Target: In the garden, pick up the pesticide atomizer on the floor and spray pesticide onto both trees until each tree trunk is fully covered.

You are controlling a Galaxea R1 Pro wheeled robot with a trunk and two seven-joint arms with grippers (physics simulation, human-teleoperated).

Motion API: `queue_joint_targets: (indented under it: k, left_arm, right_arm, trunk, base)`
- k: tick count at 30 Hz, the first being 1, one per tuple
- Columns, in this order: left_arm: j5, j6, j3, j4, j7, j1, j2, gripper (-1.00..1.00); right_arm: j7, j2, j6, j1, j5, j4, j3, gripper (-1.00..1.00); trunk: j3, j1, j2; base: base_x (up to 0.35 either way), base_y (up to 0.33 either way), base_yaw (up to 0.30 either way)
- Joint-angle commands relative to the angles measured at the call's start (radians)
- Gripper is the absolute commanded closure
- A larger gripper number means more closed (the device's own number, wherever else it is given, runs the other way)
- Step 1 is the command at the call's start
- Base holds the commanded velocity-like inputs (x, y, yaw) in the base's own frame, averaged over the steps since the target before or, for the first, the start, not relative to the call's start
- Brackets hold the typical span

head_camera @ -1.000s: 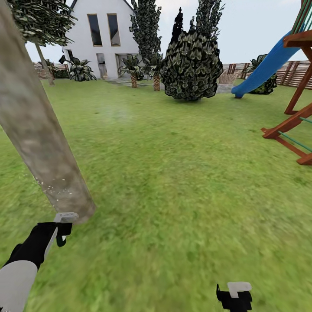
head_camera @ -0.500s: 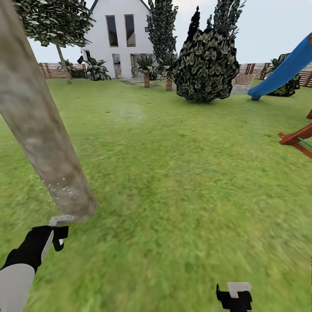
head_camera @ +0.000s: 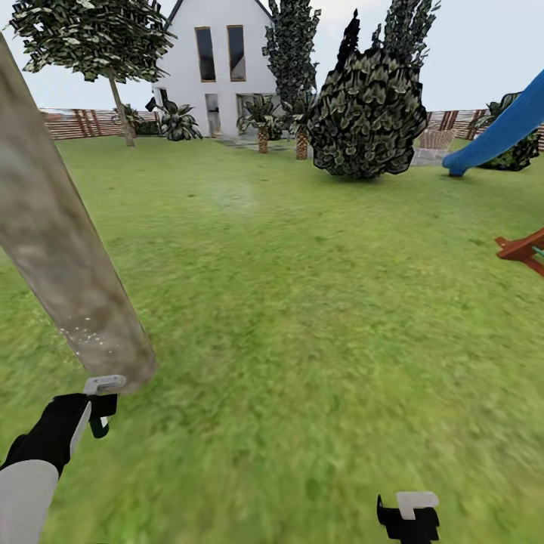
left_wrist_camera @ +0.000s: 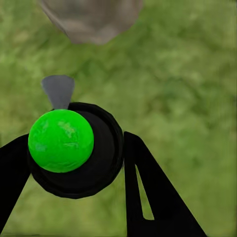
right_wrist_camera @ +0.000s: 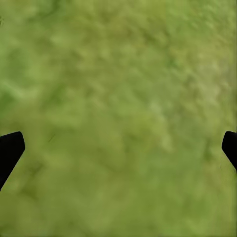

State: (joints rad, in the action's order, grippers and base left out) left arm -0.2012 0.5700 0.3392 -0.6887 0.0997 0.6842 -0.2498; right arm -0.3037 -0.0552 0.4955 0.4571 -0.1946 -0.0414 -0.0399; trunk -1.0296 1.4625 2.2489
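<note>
Pesticide atomizer (left_wrist_camera: 74, 150) is clamped in left claw (head_camera: 97, 406), nozzle aimed at tree trunk (head_camera: 64, 257) base just ahead; trunk leans up-left. Right claw (head_camera: 409, 515) is spread wide, empty, over grass.

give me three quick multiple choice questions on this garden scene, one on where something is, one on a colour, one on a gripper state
1. Where is the near tree trunk relative to the left gripper?
A. just ahead of it
B. far right by the slide
C. behind the house

2. What colour is the top of the pesticide atomizer in the left wrist view?
A. red
B. bright green
C. blue

3. What is the right gripper doing?
A. shut on the atomizer
B. shut on a branch
C. open over grass

Answers: 1 A, the trunk's base sits right past the gripper. 2 B, a green dome shows on the black bottle. 3 C, its fingers stand far apart with only grass between.
</note>
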Motion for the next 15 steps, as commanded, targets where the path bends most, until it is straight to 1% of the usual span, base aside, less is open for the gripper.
queue_joint_targets:
  k: [1, 7, 15]
  left_arm:
    - [0.002, 0.0, 0.001, 0.0, 0.0, 0.0, -0.002, 1.0]
    - [0.005, -0.001, 0.0, 0.001, 0.0, 0.0, -0.003, 1.0]
    - [0.009, -0.001, -0.001, 0.0, 0.0, 0.0, 0.001, 1.0]
  right_arm:
    - [0.0, 0.0, 0.0, 0.0, 0.0, 0.0, 0.0, -1.0]
    - [0.0, 0.001, 0.0, 0.0, 0.0, 0.0, 0.0, -1.0]
    - [0.0, 0.0, 0.0, 0.0, 0.0, 0.0, 0.0, -1.0]
  trunk:
    - [0.0, 0.0, 0.0]
    - [0.0, 0.0, 0.0]
    - [0.0, 0.0, 0.0]
  base:
    - [0.167, -0.253, 0.275]
    - [0.167, -0.231, 0.277]
    - [0.02, -0.019, 0.277]
